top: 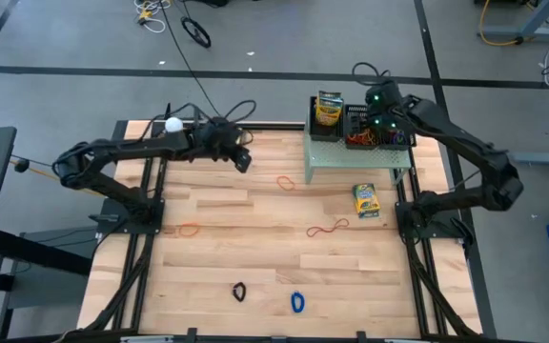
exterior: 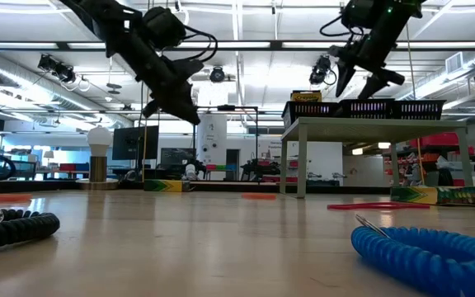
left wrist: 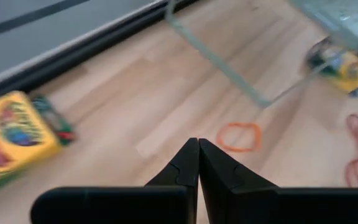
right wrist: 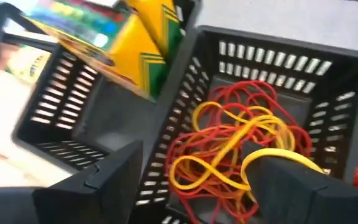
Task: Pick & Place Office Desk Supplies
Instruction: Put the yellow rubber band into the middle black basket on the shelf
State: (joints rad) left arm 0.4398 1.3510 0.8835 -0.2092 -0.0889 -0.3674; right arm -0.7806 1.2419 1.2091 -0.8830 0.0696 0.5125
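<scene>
The right gripper (top: 377, 112) hangs spread wide and empty over a black mesh tray (right wrist: 328, 74) of red and yellow rubber bands (right wrist: 241, 146) on the pale green shelf (top: 324, 152). A crayon box (top: 328, 108) stands in the neighbouring tray. The left gripper (left wrist: 198, 163), pinched together and empty, hovers above the table (top: 255, 248) near an orange rubber band (left wrist: 239, 136). Another crayon box (top: 366, 200) lies beside the shelf.

crayon box (left wrist: 14, 140) blurring, running off the left wrist view's edge | second crayon box (left wrist: 339, 64) smearing behind the shelf leg (left wrist: 222, 65) | blue band (exterior: 435, 256) getting cropped in the low view | right pincer (right wrist: 191, 180) fingertips staying in frame | mesh tray (right wrist: 79, 106) half-hiding the yellow box (right wrist: 148, 53)
</scene>
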